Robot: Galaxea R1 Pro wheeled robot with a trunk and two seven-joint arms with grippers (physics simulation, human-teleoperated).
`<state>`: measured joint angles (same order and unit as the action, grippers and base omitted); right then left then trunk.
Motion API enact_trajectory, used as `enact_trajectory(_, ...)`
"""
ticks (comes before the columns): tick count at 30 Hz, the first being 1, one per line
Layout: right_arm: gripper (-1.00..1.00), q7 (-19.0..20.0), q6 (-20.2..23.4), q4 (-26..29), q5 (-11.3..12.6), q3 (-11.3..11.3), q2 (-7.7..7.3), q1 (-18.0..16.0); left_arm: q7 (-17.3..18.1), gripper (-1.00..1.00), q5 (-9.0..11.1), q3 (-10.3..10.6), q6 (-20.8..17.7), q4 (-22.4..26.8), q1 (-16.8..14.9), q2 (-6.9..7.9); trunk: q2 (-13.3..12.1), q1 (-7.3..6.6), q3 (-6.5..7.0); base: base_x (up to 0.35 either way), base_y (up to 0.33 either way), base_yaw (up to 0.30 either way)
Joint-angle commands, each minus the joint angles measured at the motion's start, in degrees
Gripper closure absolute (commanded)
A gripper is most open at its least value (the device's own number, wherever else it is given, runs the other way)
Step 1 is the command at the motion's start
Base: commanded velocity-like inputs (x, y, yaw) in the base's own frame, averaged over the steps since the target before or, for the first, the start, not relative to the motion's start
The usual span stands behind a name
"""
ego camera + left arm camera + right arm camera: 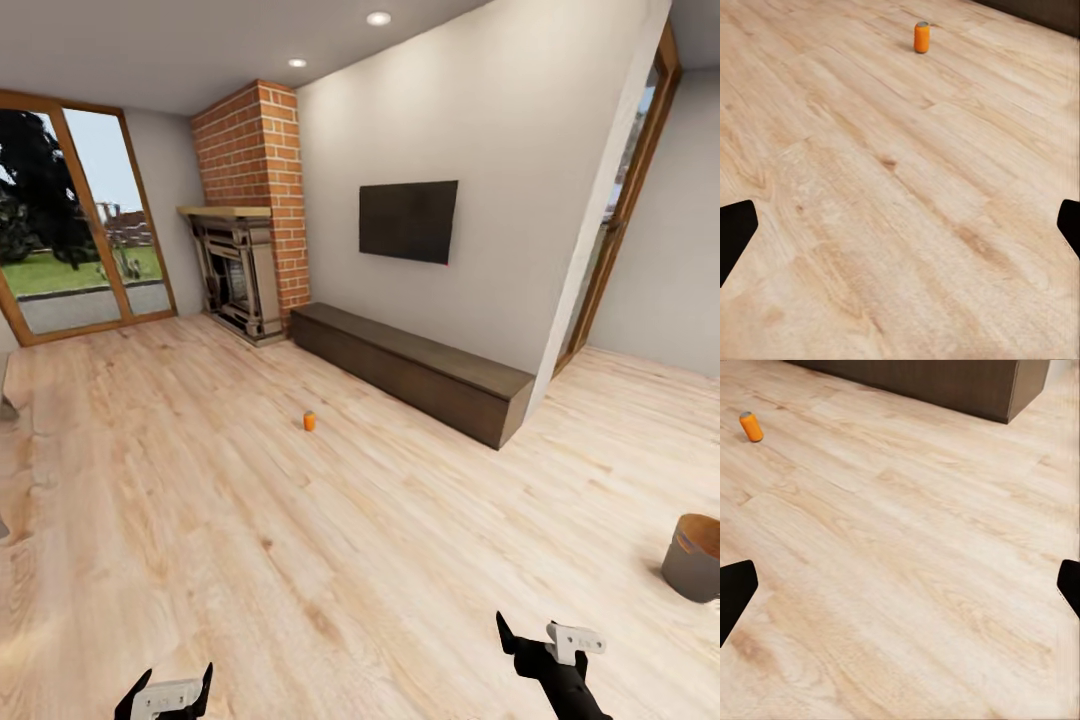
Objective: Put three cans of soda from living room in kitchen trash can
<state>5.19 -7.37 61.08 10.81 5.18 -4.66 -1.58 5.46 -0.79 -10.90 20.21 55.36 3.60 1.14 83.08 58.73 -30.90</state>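
An orange soda can (309, 421) stands upright on the pale wood floor in the middle of the room, well ahead of both arms. It shows again in the left wrist view (922, 37) and the right wrist view (751, 426), far from the fingers. The trash can (694, 556), grey outside and brown inside, sits on the floor at the right edge. My left gripper (165, 693) is low at the front left, open and empty. My right gripper (540, 633) is at the front right, open and empty. The other two cans are out of view.
A brick fireplace (245, 215) stands in the far corner, a long dark low bench (410, 369) runs along the wall under a black TV (408, 221). Glass doors (70, 225) are at the far left. A doorway (620, 215) opens at the right.
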Motion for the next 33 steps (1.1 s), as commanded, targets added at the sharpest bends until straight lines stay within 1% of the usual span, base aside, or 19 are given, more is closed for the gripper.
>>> enact_trajectory(1, -1.0, 0.0, 0.0, 0.0, 0.0, 0.0, 0.0, 0.0, 0.02, -1.0, 0.0, 0.0, 0.0, 0.0, 0.0, 0.0, 0.0, 0.0, -0.06, 0.144, 0.004, -0.192)
enact_trajectory(6, -1.0, -0.01, -0.01, 0.03, 0.0, 0.0, 0.0, 0.0, 0.2, -1.0, 0.0, 0.01, 0.0, -0.06, 0.0, 0.0, 0.0, 0.0, -0.33, 0.189, 0.141, -0.192)
enact_trajectory(19, -1.0, -0.01, -0.01, 0.08, 0.0, 0.0, 0.0, 0.0, 0.86, -1.0, -0.04, 0.0, 0.0, -0.08, 0.0, 0.0, 0.0, 0.0, -1.02, 0.222, 0.248, -0.197)
enact_trajectory(33, -1.0, -0.08, 0.02, 0.04, 0.08, 0.0, 0.0, 0.0, 0.87, -1.0, -0.06, 0.02, 0.04, -0.08, 0.02, 0.02, 0.0, 0.0, -1.34, 0.285, 0.183, -0.221)
